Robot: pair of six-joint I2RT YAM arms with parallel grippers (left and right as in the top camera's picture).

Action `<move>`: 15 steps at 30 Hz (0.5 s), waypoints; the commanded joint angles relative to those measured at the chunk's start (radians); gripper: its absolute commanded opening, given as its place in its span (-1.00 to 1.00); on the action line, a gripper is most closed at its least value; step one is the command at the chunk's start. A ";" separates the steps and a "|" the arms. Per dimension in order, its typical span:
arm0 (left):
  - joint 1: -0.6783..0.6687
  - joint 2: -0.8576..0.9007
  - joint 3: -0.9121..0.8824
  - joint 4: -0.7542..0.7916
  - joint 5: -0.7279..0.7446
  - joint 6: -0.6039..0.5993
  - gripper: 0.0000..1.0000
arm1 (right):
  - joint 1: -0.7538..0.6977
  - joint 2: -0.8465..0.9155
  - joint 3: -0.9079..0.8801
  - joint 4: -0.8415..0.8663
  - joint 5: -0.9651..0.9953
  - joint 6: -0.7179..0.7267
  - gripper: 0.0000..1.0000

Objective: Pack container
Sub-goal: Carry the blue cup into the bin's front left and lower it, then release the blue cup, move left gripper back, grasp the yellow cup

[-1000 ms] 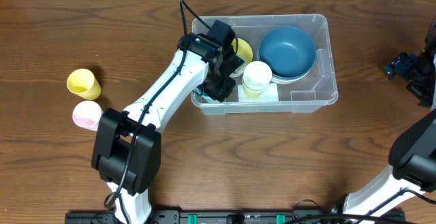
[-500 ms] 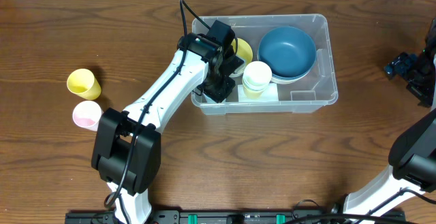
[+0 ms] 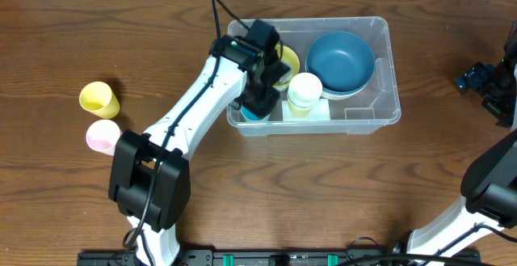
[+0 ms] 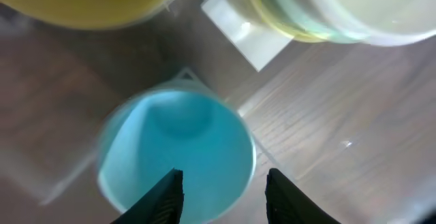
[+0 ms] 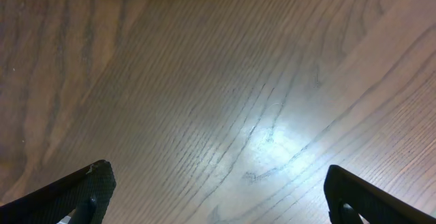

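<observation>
White links and black joints form the left arm (image 3: pixel 198 108) and right arm (image 3: pixel 444 221). A black cable (image 3: pixel 216 11) trails the left, whose left gripper (image 4: pixel 221 183) is black-fingered.

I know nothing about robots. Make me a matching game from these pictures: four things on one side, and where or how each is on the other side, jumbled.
Things
1. blue bowl
2. pink cup
3. light blue cup
4. right gripper

Place or state
A. under the left gripper, at the container's left end
B. on the table, outside the container
C. open, over bare table
D. in the container's right half

Pairs: 1-D, 2-B, 3-A, 4-C
</observation>
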 commanded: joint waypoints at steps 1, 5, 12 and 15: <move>0.001 -0.043 0.109 -0.025 -0.002 -0.022 -0.18 | 0.003 -0.005 -0.004 -0.001 0.014 0.018 0.98; 0.006 -0.089 0.211 -0.072 -0.080 -0.076 -0.19 | 0.003 -0.005 -0.004 -0.001 0.014 0.018 0.99; 0.143 -0.187 0.233 -0.138 -0.358 -0.326 0.00 | 0.003 -0.005 -0.004 -0.001 0.014 0.018 0.97; 0.274 -0.193 0.232 -0.146 -0.357 -0.417 0.16 | 0.003 -0.005 -0.004 -0.001 0.014 0.018 0.98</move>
